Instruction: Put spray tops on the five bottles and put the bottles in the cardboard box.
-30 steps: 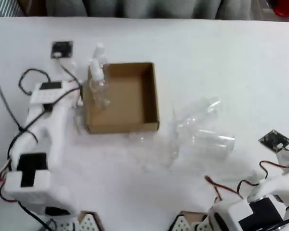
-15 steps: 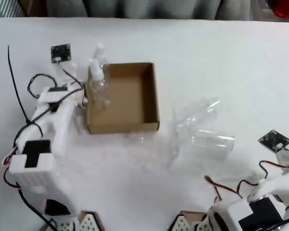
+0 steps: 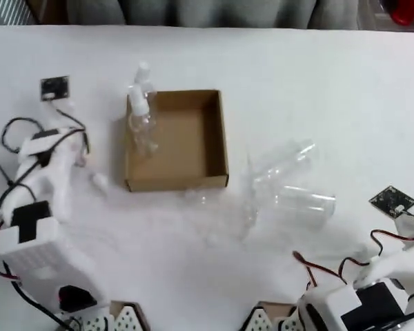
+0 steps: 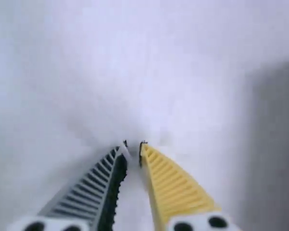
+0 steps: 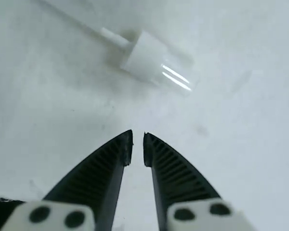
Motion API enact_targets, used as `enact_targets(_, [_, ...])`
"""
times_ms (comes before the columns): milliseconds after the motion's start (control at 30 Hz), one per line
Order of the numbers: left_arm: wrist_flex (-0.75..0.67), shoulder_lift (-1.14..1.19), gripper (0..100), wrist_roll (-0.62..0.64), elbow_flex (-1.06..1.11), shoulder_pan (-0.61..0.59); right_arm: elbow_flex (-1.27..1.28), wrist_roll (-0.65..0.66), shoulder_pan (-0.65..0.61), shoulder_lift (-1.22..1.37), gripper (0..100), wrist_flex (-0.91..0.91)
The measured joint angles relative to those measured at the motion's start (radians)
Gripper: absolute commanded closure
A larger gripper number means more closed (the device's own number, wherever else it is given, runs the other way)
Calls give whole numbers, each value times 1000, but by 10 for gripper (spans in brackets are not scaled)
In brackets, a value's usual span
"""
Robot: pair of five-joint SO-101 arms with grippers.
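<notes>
Left gripper [image 4: 134, 148]: my grey and yellow fingers are drawn together to a thin slit with nothing between them. The tips are over bare white counter [image 3: 297, 76]. My left arm [image 3: 38, 183] extends along the counter's left side, apart from the open brown cardboard box [image 3: 193, 141]. A small white piece [image 3: 98, 181], too blurred to identify, of my left gripper shows between that arm and the box.

Right gripper [image 5: 137, 140]: black fingers, likewise closed to a slit and holding nothing. Just beyond the tips a white spray top with clear cap and thin dip tube [image 5: 147, 61] lies on its side, not touching the fingers. My right arm [image 3: 372, 300] sits folded low at the counter's near right corner.

Bottles: two clear plastic bottles with white spray tops [image 3: 139, 114] stand upright at the box's left wall, toward its far corner. I cannot tell whether both are inside. A cluster of clear plastic bottles on their sides [image 3: 305, 203] lies right of the box, between it and my right arm. It is near the box's right wall but apart from it, and I cannot tell whether tops are fitted.

Room: broad white counter lies beyond and right of the box, up to the far edge. The box top is open.
</notes>
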Motion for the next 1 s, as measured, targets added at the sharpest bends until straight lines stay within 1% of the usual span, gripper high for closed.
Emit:
enact_targets(267, [78,-12,946,-141,-17,-196,0,0,-2,0,983,0])
enact_targets(367, [153,-63,946,-219,-17,-262,0,0,-2,0,983,0])
enact_targets(467, [242,-132,941,-330,-17,-310,0,0,-2,0,983,0])
enact_targets(600, [336,-212,854,-506,-17,-341,0,0,-2,0,983,0])
enact_targets(700, [356,-259,771,-652,-17,-368,0,0,-2,0,983,0])
enact_targets(800, [359,-290,729,-680,-17,-394,0,0,-2,0,983,0])
enact_targets(1000, [359,-298,736,-680,-17,-413,0,0,-2,0,983,0])
